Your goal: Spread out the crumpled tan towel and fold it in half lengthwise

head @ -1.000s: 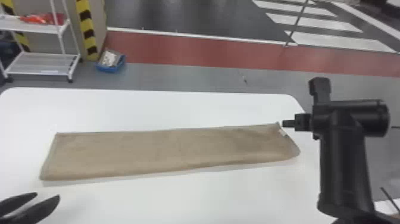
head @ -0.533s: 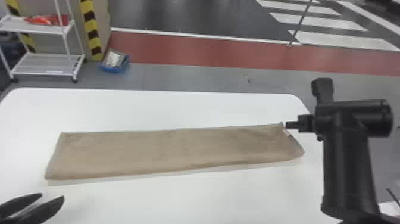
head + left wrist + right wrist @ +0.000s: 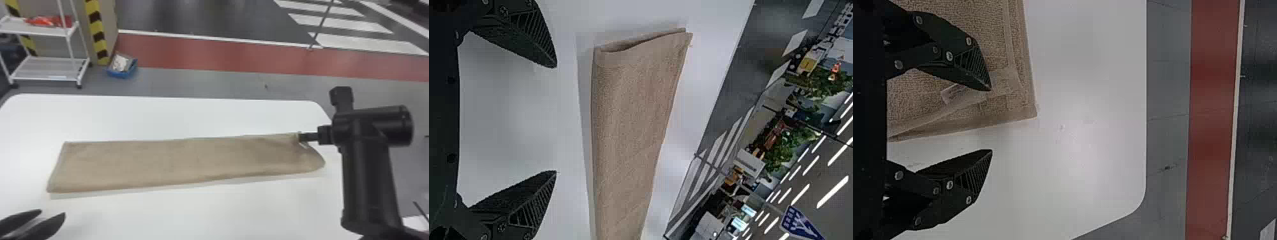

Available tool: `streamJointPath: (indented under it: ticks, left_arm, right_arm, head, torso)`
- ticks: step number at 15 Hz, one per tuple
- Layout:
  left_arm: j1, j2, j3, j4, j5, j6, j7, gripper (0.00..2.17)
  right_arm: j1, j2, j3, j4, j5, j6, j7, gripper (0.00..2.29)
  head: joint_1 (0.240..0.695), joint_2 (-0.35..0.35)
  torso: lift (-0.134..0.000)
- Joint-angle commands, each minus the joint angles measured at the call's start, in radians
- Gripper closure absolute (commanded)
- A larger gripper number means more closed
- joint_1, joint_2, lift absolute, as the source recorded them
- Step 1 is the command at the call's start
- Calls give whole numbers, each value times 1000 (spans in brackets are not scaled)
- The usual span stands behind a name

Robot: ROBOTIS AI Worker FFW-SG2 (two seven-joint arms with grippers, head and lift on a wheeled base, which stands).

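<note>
The towel (image 3: 185, 162) is rough, matt cloth, the table (image 3: 223, 210) smooth

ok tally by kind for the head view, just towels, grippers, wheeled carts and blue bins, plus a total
Tan towel: 1
Left gripper and right gripper: 2
White wheeled cart: 1
Blue bin: 1
Total: 5

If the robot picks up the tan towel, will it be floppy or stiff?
Probably floppy: the towel is cloth folded over on itself, so it would likely droop. Its layers might come apart, since they gape a little at one end in the left wrist view. It probably won't roll, because it lies flat on the white table.
</note>
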Motion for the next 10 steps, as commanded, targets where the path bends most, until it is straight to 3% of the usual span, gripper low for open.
streamJointPath:
  ticks: [1,6,10]
  left_arm:
    - [4,0,0,-1,0,-5,0,140]
    - [13,3,14,-1,14,-14,-2,144]
    - [17,3,11,-1,14,-14,-2,144]
  right_arm:
    - [8,5,-7,-7,-21,-9,0,508]
    - [20,9,-25,-53,-87,-18,18,505]
    - [21,9,-7,-50,-47,3,32,491]
  head:
    - [695,-196]
    - [695,-177]
    - [695,-167]
  torso:
    - [-124]
    - [-124]
    - [-124]
